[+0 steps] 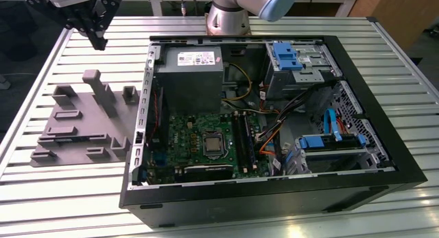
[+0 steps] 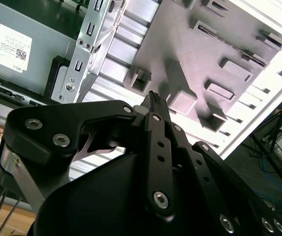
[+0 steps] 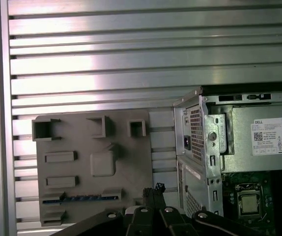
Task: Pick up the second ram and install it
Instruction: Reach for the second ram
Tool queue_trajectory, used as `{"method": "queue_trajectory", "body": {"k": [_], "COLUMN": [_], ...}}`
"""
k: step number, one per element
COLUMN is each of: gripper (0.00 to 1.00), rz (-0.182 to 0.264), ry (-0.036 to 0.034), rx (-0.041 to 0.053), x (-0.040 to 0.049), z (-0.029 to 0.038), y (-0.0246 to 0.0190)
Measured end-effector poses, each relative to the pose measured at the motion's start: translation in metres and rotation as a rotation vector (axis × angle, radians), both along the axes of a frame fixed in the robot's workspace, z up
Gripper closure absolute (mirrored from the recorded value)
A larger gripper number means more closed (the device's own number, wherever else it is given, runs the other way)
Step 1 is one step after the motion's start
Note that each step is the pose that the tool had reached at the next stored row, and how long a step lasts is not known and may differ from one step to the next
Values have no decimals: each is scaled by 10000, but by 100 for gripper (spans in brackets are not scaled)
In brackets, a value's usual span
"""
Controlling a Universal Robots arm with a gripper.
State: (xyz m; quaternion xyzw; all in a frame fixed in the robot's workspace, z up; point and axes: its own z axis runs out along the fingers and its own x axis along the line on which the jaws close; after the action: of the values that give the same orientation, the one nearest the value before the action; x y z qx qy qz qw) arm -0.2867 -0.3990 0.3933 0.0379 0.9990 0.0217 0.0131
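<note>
The second ram [image 3: 82, 198] lies on edge in a slot of the grey moulded tray [image 3: 126, 162]; only its thin blue-green top edge shows. In the exterior view the ram [image 1: 69, 140] sits near the tray's [image 1: 89, 107] front left part. My gripper [image 1: 100, 42] hangs high over the table at the exterior view's upper left, beyond the tray's far end and well apart from the stick. Its black fingers [image 2: 156, 105] are shut together with nothing between them. In the first wrist view the gripper [image 3: 153, 189] points down near the tray's edge beside the computer case.
An open black computer case [image 1: 384, 171] lies at the exterior view's right of the tray, holding a grey power supply [image 1: 192, 76], the green motherboard [image 1: 185, 138] and long black memory sockets [image 1: 245, 140]. The table [image 1: 69, 197] is ribbed aluminium. The arm's base [image 1: 226, 17] stands behind the case.
</note>
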Motion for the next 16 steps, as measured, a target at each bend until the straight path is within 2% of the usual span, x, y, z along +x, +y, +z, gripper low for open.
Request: {"method": "queue_trajectory", "body": {"k": [16], "gripper": [89], "rz": [1], "ry": [0], "rx": [0], "x": [-92], "z": [0], "y": [0]}}
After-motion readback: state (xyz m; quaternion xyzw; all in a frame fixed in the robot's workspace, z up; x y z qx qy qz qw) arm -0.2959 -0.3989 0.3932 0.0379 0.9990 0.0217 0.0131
